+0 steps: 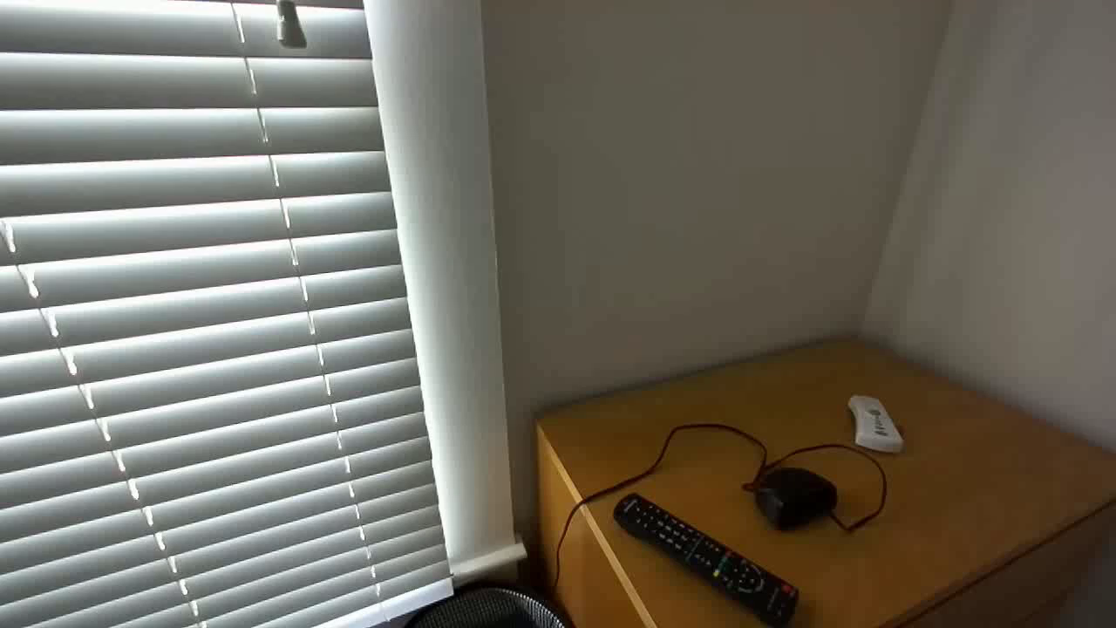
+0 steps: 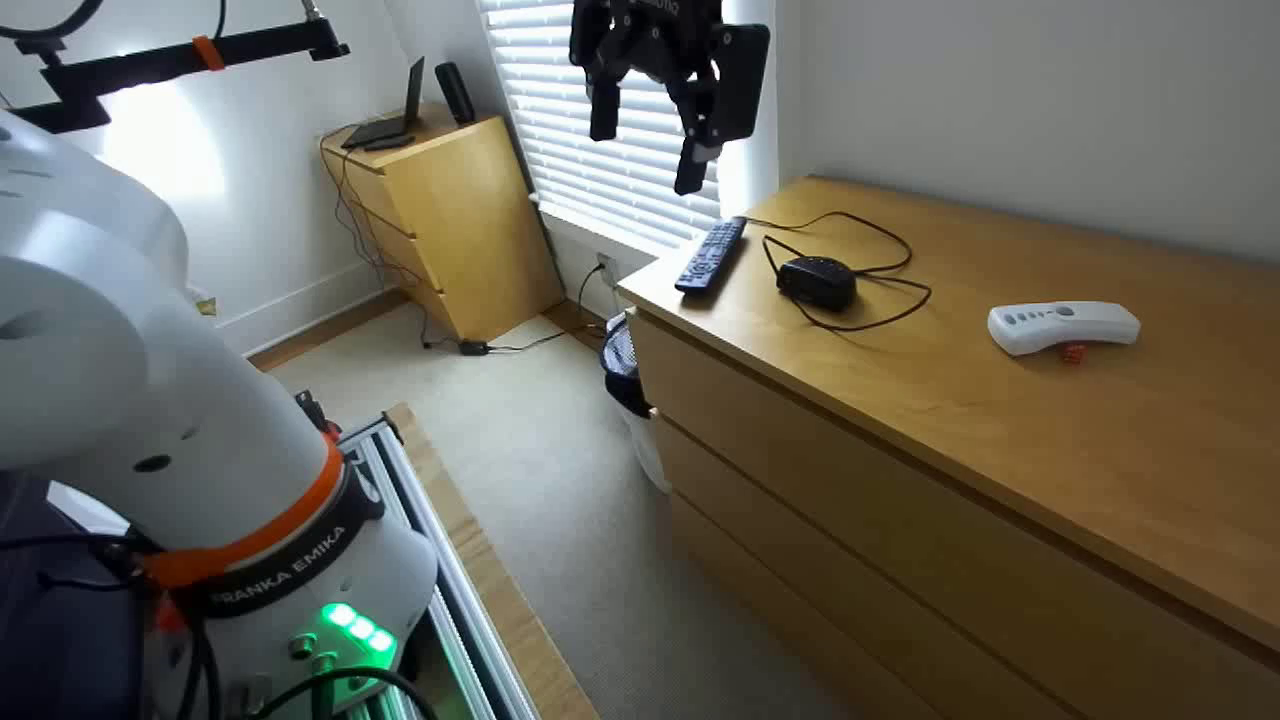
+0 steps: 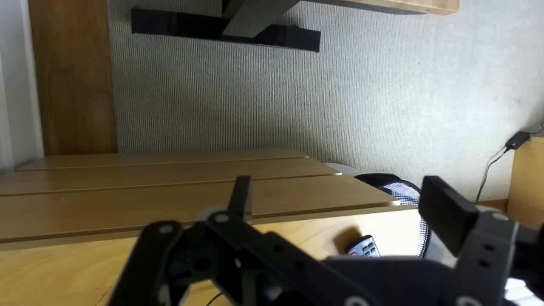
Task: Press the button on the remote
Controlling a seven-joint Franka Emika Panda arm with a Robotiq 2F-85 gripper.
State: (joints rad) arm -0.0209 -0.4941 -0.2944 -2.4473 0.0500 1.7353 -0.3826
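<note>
The remote is a long, slim black bar with rows of tiny buttons; it lies flat on the dresser top in both exterior views (image 1: 704, 556) (image 2: 712, 256). In the wrist view only one end of the remote (image 3: 365, 246) shows; the rest is hidden behind the gripper's body. My gripper (image 2: 647, 142) hangs in the air above the remote's end of the dresser, not touching anything. Its fingers are spread apart with nothing between them; it is also open in the wrist view (image 3: 340, 199). The gripper is out of view in an exterior view that shows the blinds closely.
A rounded black corded device (image 2: 817, 282) lies beside the remote, its cable looping over the dresser top (image 2: 960, 370). A white controller (image 2: 1065, 325) and a small red cube (image 2: 1074, 353) lie farther along. A mesh bin (image 2: 622, 360) stands below the dresser's end, near window blinds (image 1: 209, 305).
</note>
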